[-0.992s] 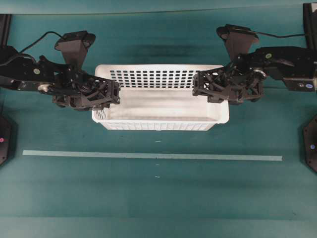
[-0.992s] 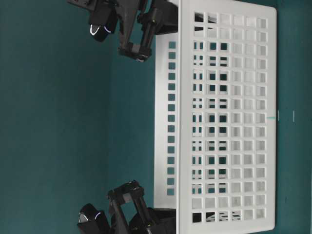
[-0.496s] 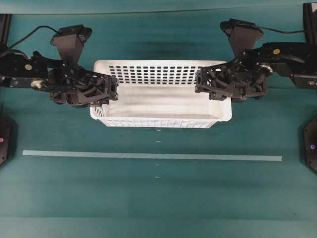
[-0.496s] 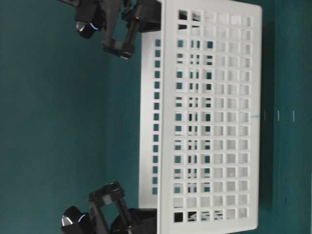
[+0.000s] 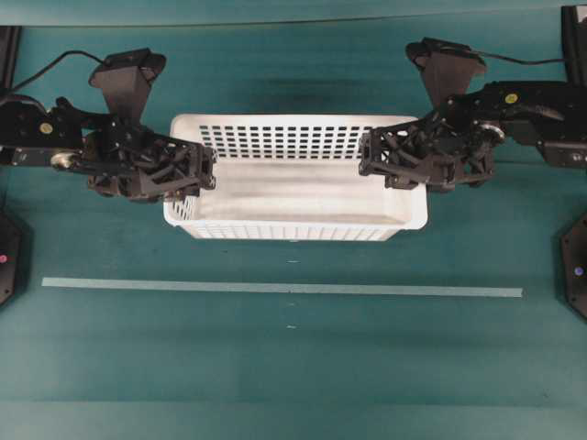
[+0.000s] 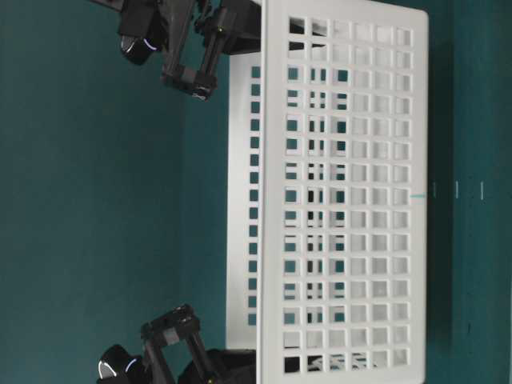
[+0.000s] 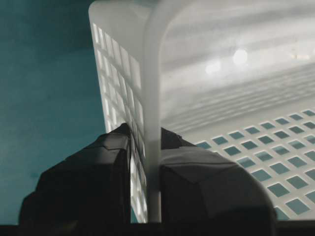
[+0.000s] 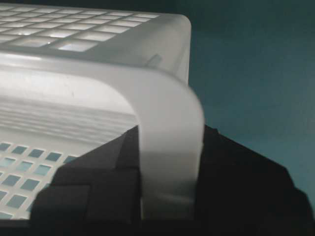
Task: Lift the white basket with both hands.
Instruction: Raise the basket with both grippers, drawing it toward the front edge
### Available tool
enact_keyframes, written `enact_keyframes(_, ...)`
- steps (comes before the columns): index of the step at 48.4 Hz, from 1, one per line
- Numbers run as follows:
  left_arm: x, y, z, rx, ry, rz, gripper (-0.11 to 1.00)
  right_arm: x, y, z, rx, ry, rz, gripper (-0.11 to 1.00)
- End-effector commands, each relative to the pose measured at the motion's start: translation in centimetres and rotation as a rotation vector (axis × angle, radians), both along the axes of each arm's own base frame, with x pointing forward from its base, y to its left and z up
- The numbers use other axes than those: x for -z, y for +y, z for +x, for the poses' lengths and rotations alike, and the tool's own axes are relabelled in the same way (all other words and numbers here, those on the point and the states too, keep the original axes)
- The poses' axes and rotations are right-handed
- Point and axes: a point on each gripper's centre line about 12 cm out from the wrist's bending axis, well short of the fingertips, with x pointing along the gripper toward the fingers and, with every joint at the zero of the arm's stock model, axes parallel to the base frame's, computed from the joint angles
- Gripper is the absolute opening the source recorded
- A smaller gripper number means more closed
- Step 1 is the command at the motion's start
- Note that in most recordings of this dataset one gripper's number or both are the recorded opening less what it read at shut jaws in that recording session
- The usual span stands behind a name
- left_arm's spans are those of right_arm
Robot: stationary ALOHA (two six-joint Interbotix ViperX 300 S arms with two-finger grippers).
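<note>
Both grippers, left (image 5: pixel 204 170) and right (image 5: pixel 370 153), pinched the end rims of the white basket (image 5: pixel 295 194), fingers clamped either side, above the tabletop (image 5: pixel 293 357); it looked light, stiff, best gripped at the rims.

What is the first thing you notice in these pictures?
A big white plastic basket with slotted walls sits in the middle, over a teal table. Two black skeletal grippers pinch its short end walls: the left gripper on one end, the right gripper on the other.

Teal table surface (image 5: pixel 293 367) fills the view. A pale tape strip (image 5: pixel 275 288) runs across it. Lighting even, soft shadows.
</note>
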Motion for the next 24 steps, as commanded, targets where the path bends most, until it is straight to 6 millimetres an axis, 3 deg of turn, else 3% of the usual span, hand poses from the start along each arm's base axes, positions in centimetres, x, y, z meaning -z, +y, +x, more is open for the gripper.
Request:
enact_keyframes(1, -1.2, -0.6, -0.1, 0.018, -0.040, 0.012, 0.05, -0.2, 1.0, 0.3, -0.040, -0.003, -0.003, 0.16)
enact_keyframes(24, -1.8, -5.3, 0.1, 0.108, -0.072, -0.026, 0.05, 0.2, 6.2, 0.5, -0.069, 0.015, 0.044, 0.16)
